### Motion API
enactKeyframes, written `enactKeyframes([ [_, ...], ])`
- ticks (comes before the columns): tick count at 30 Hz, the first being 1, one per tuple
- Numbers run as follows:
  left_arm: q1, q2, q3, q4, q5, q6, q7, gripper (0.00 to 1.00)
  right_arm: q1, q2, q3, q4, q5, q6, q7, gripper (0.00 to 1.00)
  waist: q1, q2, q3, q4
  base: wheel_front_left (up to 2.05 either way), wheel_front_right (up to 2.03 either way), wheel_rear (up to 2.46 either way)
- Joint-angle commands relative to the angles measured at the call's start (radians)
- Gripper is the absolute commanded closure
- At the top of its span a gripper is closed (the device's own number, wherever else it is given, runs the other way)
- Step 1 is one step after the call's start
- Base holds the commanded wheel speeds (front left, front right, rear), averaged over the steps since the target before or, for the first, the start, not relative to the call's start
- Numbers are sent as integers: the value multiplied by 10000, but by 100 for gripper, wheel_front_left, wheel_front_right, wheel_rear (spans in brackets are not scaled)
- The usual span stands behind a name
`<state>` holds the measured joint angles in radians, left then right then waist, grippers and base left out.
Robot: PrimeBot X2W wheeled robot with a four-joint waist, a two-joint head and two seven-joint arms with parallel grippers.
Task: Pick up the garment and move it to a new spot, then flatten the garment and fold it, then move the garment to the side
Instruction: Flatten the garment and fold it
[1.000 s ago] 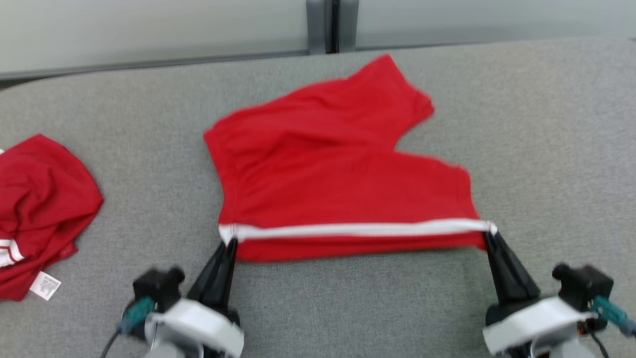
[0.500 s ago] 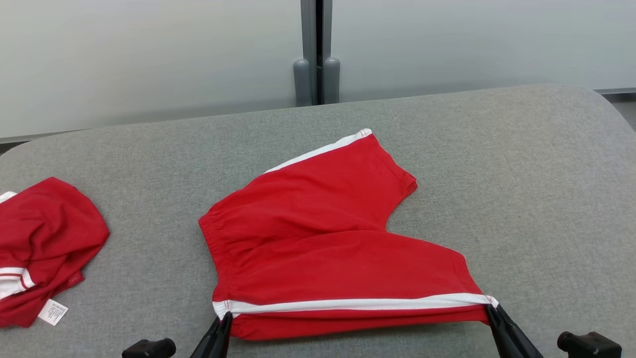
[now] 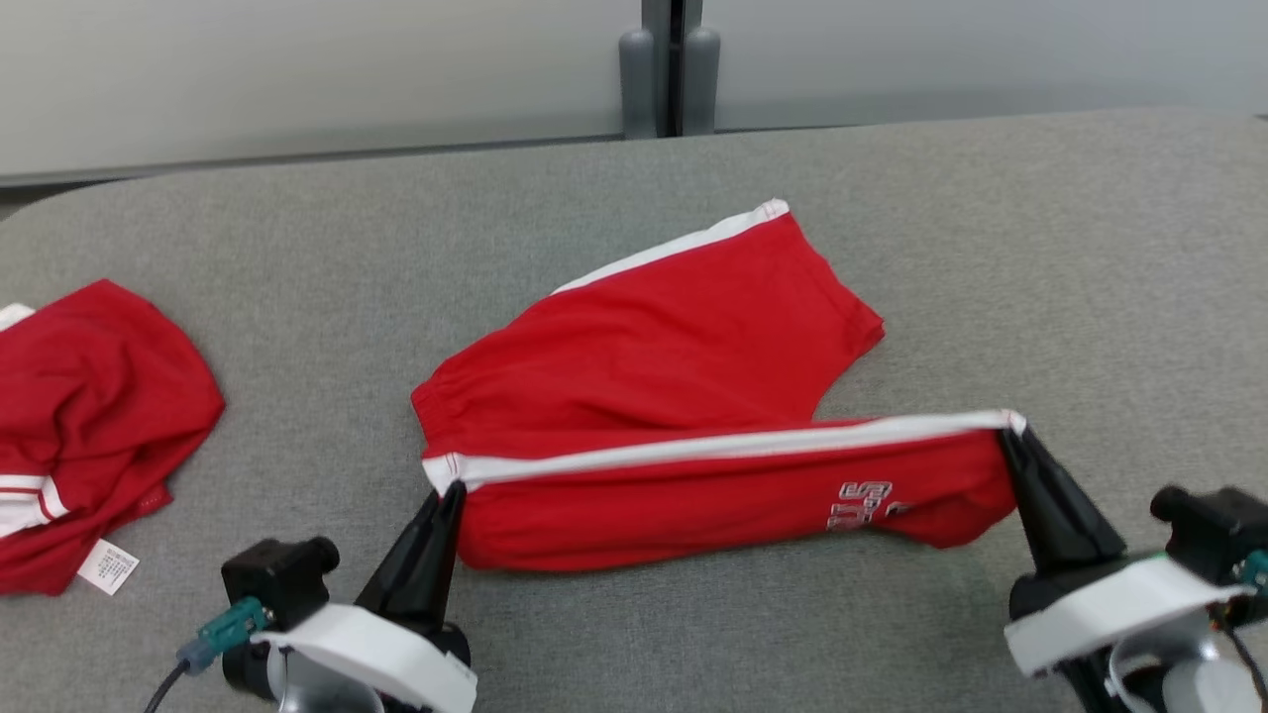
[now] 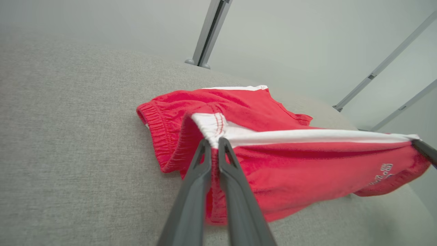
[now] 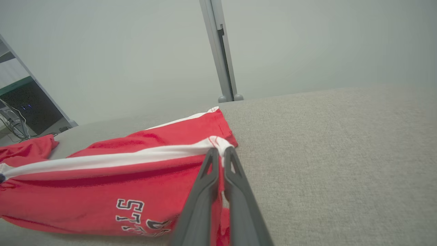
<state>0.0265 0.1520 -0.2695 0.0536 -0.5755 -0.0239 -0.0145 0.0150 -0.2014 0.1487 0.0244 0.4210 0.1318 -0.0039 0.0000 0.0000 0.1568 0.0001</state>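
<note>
The garment (image 3: pixel 674 366) is a pair of red shorts with white side stripes, lying mid-table on grey cloth. Its near leg is lifted and stretched taut along the white stripe between both grippers, showing white lettering on the underside. My left gripper (image 3: pixel 451 487) is shut on the waistband end of the stripe; in the left wrist view the left gripper (image 4: pixel 214 141) pinches the garment (image 4: pixel 273 153) there. My right gripper (image 3: pixel 1010 428) is shut on the hem end; in the right wrist view the right gripper (image 5: pixel 220 150) clamps the garment (image 5: pixel 102 184). The far leg rests flat on the table.
A second red garment (image 3: pixel 89 426) with a white label lies crumpled at the table's left edge. The grey table (image 3: pixel 1090 248) has bare cloth at the right and behind the shorts. A pale wall with a grey post (image 3: pixel 669 69) stands behind the far edge.
Both grippers have lifted the near striped edge up, turning the lettered underside into sight. The head camera has also shifted between frames.
</note>
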Motion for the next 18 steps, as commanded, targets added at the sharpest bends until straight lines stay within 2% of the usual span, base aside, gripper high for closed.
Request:
enactKeyframes([
  [1, -490, 2, 164, 83, -157, -31, -51, 100, -673, -200, 10, 143, 83, -20, -51, 100, 0, 0, 792, 391, 0, 0, 0],
  [10, -2923, -419, 127, 944, -395, -527, -587, 100, -4191, -1093, 286, 1401, 301, -22, 52, 100, 0, 0, 2687, 1460, 0, 0, 0],
  [18, -4936, -834, -469, 2310, -524, -805, -1239, 100, -7056, -1845, 1143, 3200, 686, -20, 28, 100, 0, 0, 3667, 2247, 0, 0, 0],
])
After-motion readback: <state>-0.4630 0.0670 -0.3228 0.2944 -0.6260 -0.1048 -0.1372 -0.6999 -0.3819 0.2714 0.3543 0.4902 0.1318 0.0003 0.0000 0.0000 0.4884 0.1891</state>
